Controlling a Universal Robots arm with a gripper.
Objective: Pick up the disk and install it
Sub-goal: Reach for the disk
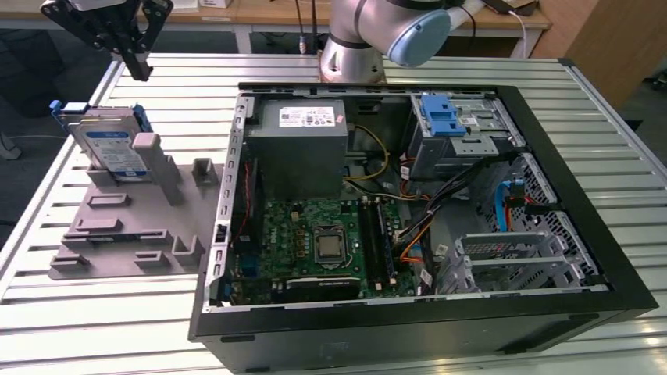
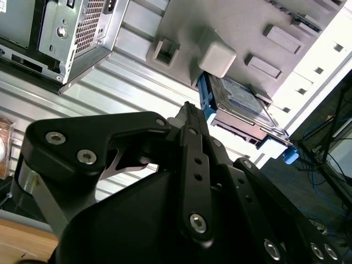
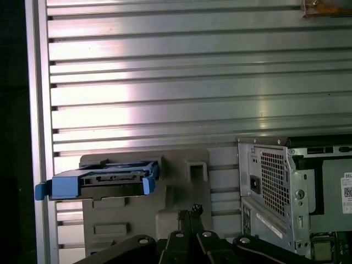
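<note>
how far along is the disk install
Nothing looks done yet. The disk stands in its slot on the grey holder, beside the open computer case. In hand: nothing. The gripper is shut and empty, hovering near the disk without touching it. Left: both the pickup and the install in the case.

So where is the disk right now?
The disk stands tilted in the grey holder at the exterior view's left, beside the open computer case, with the pincer up above, not touching it.
</note>
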